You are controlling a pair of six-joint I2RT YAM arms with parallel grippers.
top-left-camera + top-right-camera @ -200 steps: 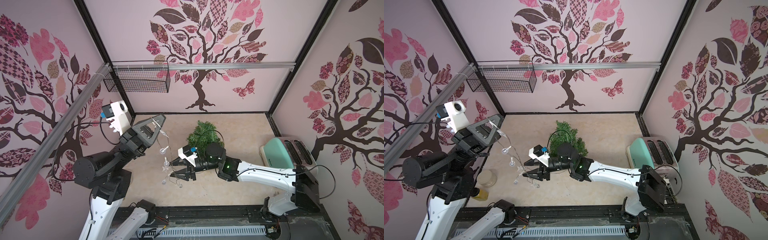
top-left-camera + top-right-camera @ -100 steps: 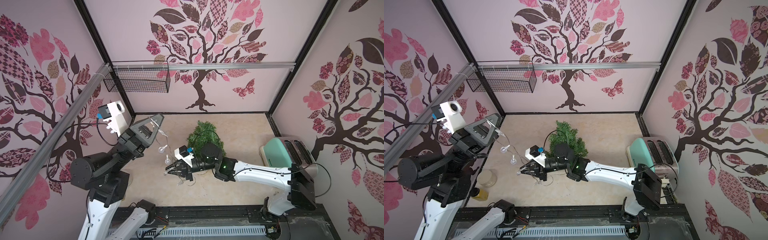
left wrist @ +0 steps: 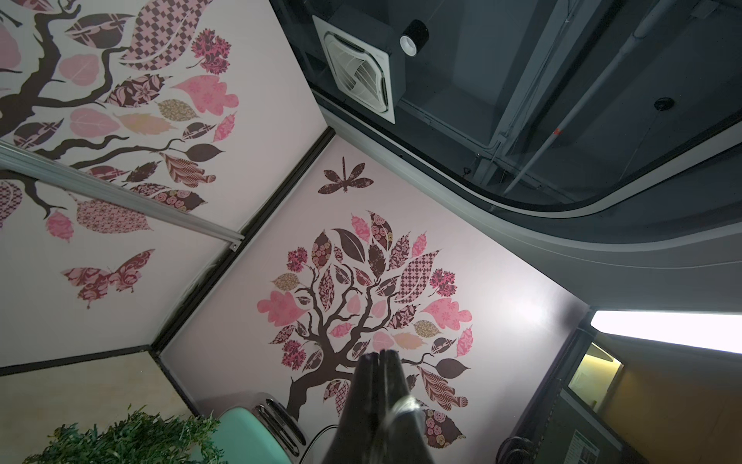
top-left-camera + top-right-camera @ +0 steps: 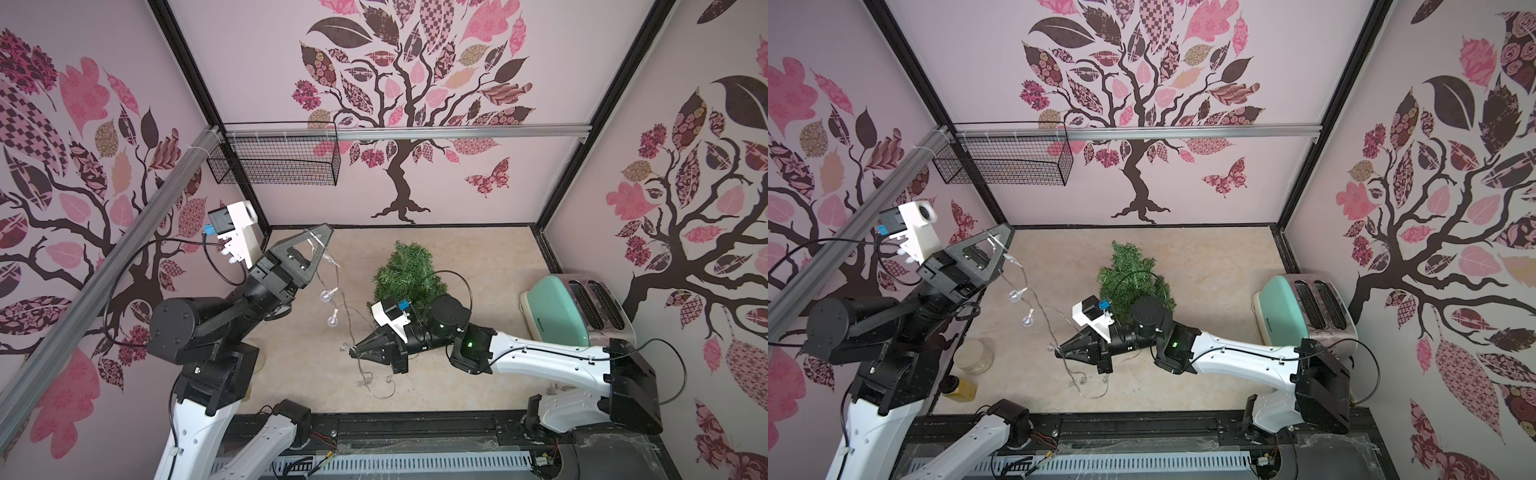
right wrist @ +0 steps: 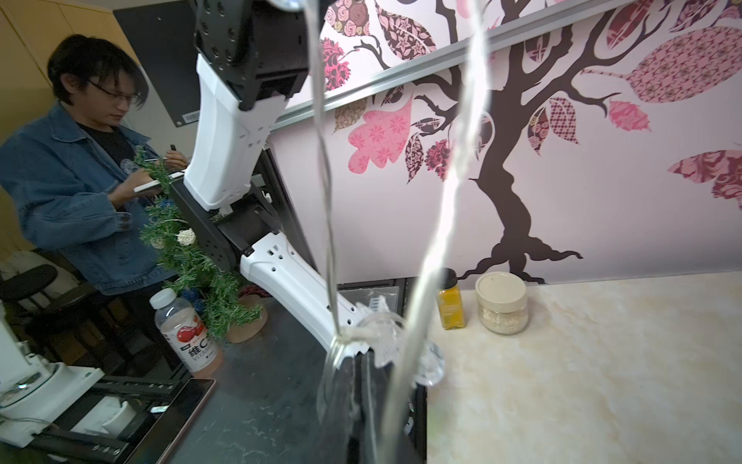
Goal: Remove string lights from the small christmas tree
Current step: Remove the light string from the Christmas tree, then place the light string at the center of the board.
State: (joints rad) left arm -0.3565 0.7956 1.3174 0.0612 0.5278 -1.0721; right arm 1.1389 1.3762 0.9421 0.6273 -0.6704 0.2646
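The small christmas tree (image 4: 409, 270) (image 4: 1129, 276) stands mid-table, its base hidden behind my right arm. The string lights (image 4: 332, 320) (image 4: 1027, 320) hang left of it as a thin wire with clear bulbs. My left gripper (image 4: 326, 228) (image 4: 1007, 228) is raised and shut on the strand's upper end; in the left wrist view the wire (image 3: 401, 405) crosses the shut left gripper (image 3: 379, 353). My right gripper (image 4: 353, 351) (image 4: 1059, 351) is low, shut on the strand further down. The right wrist view shows my right gripper (image 5: 361, 353) pinching the wire beside a bulb (image 5: 429, 365). A loose loop (image 4: 370, 380) hangs in the air below.
A mint toaster (image 4: 557, 307) stands at the right wall. A black wire basket (image 4: 274, 162) hangs on the back-left rail. A lidded jar (image 4: 973, 356) and a yellow bottle (image 4: 963, 386) sit near the left arm's base. A person (image 5: 80, 168) stands outside the cell.
My right gripper has gone from open to shut on the strand and moved only a little. My left gripper has stayed shut and raised.
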